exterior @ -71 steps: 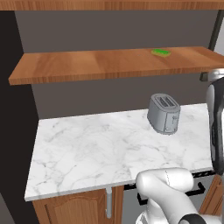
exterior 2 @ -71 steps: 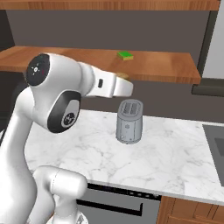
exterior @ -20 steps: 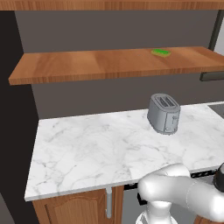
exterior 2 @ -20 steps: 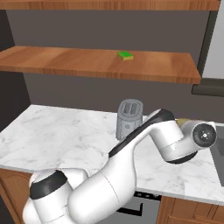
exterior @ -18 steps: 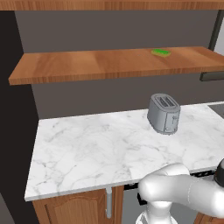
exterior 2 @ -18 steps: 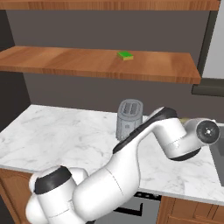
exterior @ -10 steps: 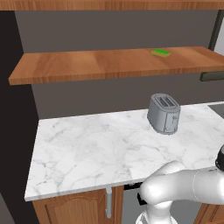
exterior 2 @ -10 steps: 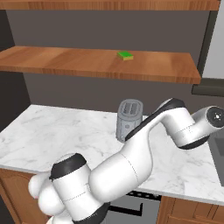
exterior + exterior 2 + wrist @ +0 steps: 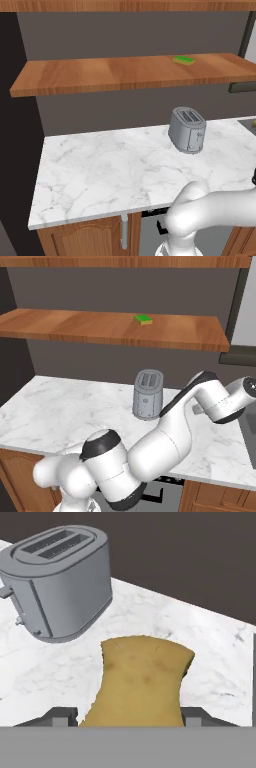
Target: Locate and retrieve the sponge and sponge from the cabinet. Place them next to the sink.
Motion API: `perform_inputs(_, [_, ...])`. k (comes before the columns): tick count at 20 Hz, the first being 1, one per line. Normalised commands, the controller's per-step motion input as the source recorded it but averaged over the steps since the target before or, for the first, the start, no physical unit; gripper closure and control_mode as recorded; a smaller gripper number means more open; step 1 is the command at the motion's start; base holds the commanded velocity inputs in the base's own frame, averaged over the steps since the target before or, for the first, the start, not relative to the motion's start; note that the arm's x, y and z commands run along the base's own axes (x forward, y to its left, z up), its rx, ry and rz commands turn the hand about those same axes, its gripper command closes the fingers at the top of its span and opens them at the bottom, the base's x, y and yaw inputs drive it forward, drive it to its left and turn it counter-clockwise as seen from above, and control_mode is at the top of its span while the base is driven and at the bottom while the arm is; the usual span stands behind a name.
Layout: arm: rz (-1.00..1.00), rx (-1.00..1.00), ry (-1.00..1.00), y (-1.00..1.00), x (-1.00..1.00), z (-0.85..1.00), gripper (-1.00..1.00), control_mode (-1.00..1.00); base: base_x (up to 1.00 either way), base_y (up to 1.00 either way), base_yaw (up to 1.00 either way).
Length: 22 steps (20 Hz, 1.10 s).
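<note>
My fingers [image 9: 131, 718] clasp the dull olive-yellow sponge pad [image 9: 141, 679], its length pointing ahead over the white marble bench [image 9: 210, 652].

The olive-yellow sponge [image 9: 142, 682] hides the claw [image 9: 131, 714] fingertips, its lower end cut off.

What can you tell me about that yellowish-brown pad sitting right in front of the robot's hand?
The olive-yellow sponge is a soft-looking rectangular pad, dull yellow mottled with brown, its far edge slightly wavy. It sits between the gripper's two dark finger tips, which flank its near end, apparently gripped. Behind it lie the white marble counter and, further left, a grey two-slot toaster. Whether its underside rests on the counter is unclear.
</note>
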Motion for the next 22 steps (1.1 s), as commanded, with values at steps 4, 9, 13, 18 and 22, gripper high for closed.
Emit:
perform_inputs(4, [0.11,0.04,0.08,-0.22,0.27,-0.4,1.0,-1.0,0.0,0.0,0.0])
perform_inputs(9, [0.02,0.0,0.05,-0.37,0.3,-0.5,1.0,-1.0,0.0,0.0,0.0])
perform_inputs(13, [0.02,0.02,0.05,-0.25,0.37,-0.49,1.0,-1.0,0.0,0.0,0.0])
perform_inputs(18, [0.04,0.03,0.02,-0.11,0.32,-0.36,1.0,-1.0,0.0,0.0,0.0])
perform_inputs(22, [0.05,0.04,0.02,-0.16,0.26,-0.34,1.0,-1.0,0.0,0.0,0.0])
